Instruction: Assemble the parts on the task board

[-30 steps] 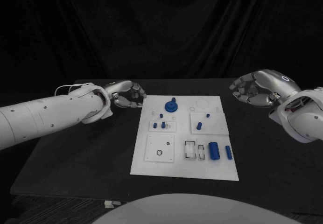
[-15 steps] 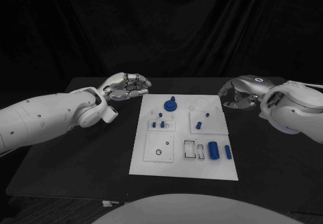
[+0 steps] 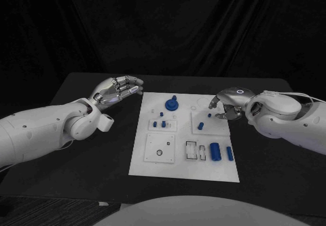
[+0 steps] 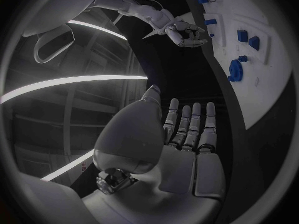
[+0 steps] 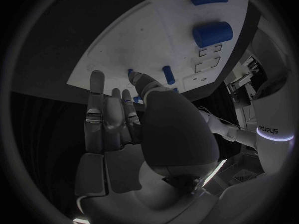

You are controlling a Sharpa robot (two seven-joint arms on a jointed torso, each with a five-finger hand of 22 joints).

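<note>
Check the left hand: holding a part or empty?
Empty. The left hand shows a bare palm with fingers stretched out side by side, and it hovers off the task board's left edge.

The far right corner of the task board [image 3: 204,169] is covered by the right hand [image 3: 227,104]. The small parts [image 3: 160,125] include short blue pegs. The board [image 5: 156,40] is partly hidden behind the right hand [image 5: 134,129] in its wrist view.
</note>
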